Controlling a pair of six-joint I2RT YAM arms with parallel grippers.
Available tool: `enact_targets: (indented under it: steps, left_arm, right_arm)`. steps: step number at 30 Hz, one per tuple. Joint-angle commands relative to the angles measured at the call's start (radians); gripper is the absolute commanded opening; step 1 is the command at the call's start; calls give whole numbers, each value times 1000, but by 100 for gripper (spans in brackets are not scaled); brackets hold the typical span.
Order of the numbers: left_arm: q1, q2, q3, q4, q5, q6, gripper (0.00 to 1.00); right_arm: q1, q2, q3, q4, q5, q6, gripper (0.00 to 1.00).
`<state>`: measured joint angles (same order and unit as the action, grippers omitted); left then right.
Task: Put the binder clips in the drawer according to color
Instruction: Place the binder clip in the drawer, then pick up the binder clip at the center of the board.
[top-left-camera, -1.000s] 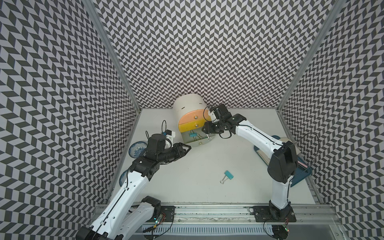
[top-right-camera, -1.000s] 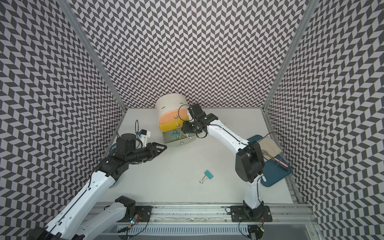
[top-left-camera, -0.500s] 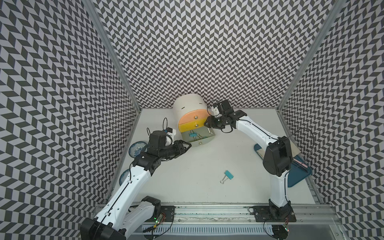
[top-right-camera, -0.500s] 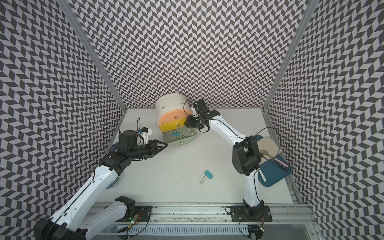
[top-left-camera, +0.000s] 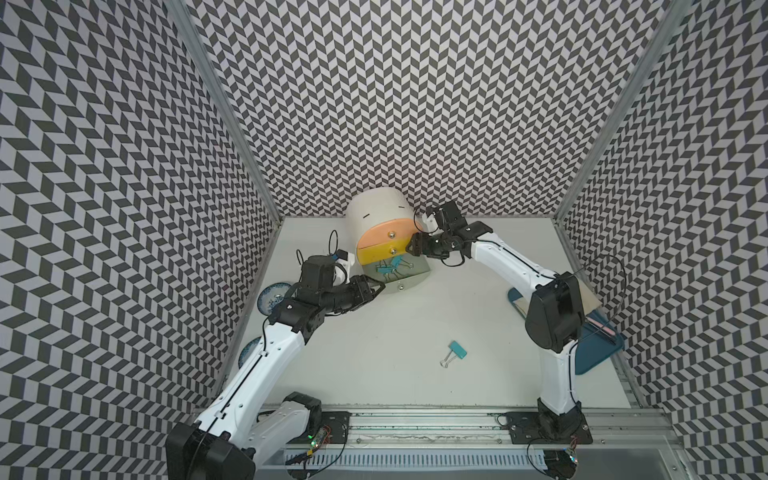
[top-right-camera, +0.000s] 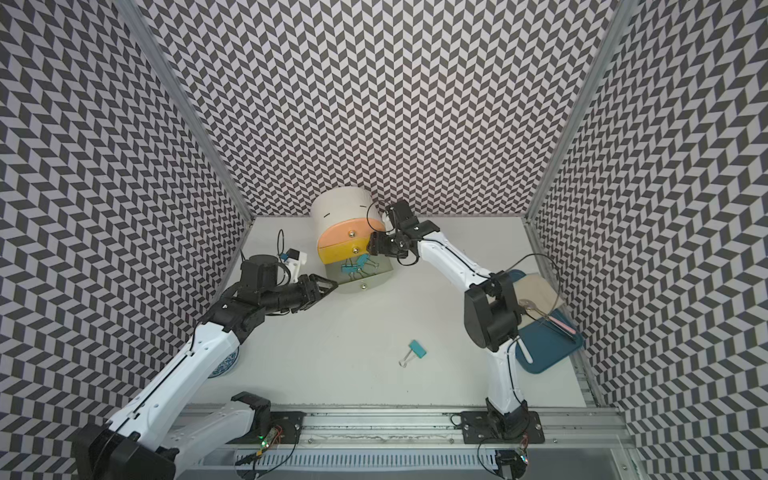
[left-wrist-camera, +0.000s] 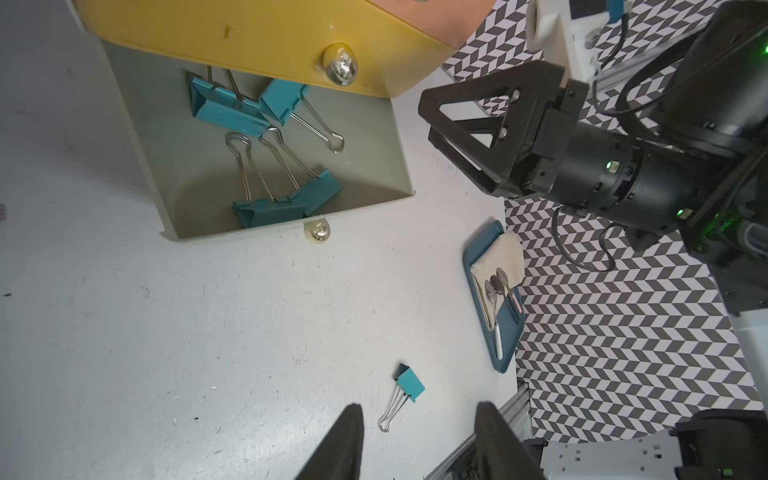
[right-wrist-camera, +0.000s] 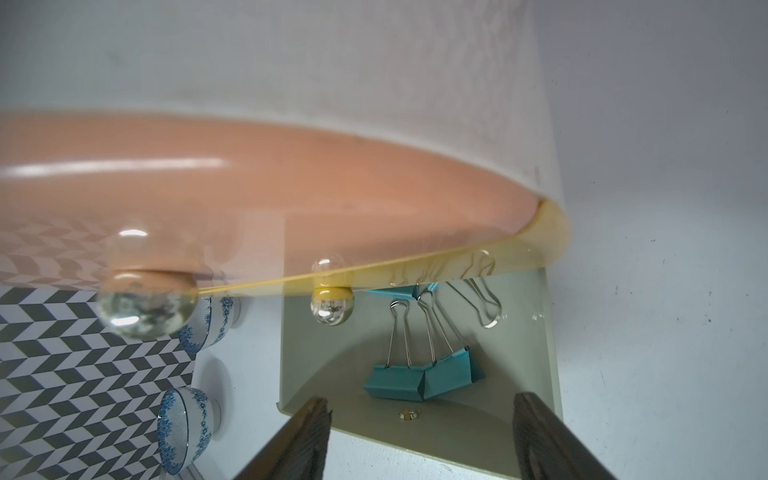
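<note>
The drawer cabinet (top-left-camera: 376, 210) (top-right-camera: 340, 208) stands at the back, white, with its peach and yellow drawers shut. Its grey bottom drawer (top-left-camera: 415, 279) (top-right-camera: 378, 280) is pulled out and holds several teal binder clips (top-left-camera: 388, 267) (left-wrist-camera: 291, 199) (right-wrist-camera: 415, 380). One more teal clip (top-left-camera: 458, 348) (top-right-camera: 417, 348) (left-wrist-camera: 409, 382) lies alone on the table. My left gripper (top-left-camera: 376, 286) (left-wrist-camera: 417, 409) is open and empty at the grey drawer's front left corner. By the cabinet's right side, above the grey drawer, my right gripper (top-left-camera: 413, 245) (right-wrist-camera: 420, 401) hangs open with nothing in it.
A blue tray (top-left-camera: 594, 353) (left-wrist-camera: 505, 345) with a cloth and spoons lies at the right edge, behind my right arm. Two blue-and-white bowls (top-left-camera: 272, 293) (right-wrist-camera: 183, 428) stand along the left wall beside my left arm.
My right gripper's jaws have spread wider and its elbow has stayed about where it was. The left gripper has stayed almost in place by the drawer's corner.
</note>
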<state>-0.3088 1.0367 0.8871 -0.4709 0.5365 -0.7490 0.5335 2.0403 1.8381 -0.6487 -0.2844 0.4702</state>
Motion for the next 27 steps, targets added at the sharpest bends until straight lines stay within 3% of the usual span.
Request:
enact_targets:
  steps: [1,11,20,27]
  left_arm:
    - [-1,15,55,1,-7,46,48]
    - [-118,80,79,-8,-90,104,51]
    - [-333,188,86,51,-193,143,58]
    - [-531,349,152,81,-293,261,61]
  right_arm:
    - [-4,-103,-69,27,20,-15,72]
    - [-14,-378,-514,50,128,7,72]
    - [-99,-621,-830,63,94,59,76]
    - [-153,-799,-985,2,83,97,80]
